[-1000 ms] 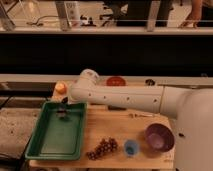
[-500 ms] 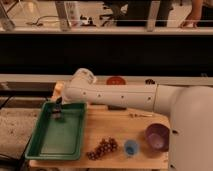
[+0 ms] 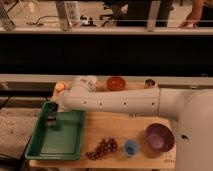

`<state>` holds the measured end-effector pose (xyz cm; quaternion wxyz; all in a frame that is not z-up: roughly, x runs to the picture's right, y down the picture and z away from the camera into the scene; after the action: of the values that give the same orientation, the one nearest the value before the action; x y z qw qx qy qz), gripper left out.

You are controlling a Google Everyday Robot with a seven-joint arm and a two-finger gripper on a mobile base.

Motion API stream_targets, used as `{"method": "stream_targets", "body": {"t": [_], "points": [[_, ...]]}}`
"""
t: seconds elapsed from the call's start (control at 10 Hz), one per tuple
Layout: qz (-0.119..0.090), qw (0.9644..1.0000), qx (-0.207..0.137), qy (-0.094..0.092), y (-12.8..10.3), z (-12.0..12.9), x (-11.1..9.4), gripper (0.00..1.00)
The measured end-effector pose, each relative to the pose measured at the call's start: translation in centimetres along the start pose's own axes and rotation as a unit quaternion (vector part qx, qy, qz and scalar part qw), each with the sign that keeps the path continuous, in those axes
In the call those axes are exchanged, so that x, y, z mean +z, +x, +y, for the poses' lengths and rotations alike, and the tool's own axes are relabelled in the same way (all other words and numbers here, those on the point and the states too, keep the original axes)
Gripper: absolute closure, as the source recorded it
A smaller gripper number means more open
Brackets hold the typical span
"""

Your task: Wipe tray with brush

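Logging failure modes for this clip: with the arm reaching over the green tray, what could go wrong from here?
1. The gripper works near the far-left corner of the tray; a hard stroke could push the light-looking tray off the table's left edge.
2. The arm spans the table well above it; swinging down and right, it might hit the grapes or the blue cup.

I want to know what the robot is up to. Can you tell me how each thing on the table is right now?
gripper: above the far end of the tray.
tray: flat on the table, nothing loose in it.
brush: in the gripper, above the tray floor.
purple bowl: upright, looks empty.
blue cup: upright.
grapes: lying beside the tray.
orange bowl: upright at the back.
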<state>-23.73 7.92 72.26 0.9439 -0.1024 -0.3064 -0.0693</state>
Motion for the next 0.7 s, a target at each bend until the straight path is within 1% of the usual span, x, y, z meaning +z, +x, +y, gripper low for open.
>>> {"method": "stream_targets", "body": {"t": [0.2,0.4,0.6,0.7], "points": [[-0.005,0.9999,0.001,-0.011,-1.2,2.7,-0.2,1.00],[-0.004,0.9998,0.006,-0.018,-1.7,4.9,-0.7,1.00],[-0.004,0.9997,0.009,-0.024,-2.3,6.5,-1.4,1.00],[-0.004,0.9996,0.012,-0.026,-2.5,7.4,-2.0,1.00]]}}
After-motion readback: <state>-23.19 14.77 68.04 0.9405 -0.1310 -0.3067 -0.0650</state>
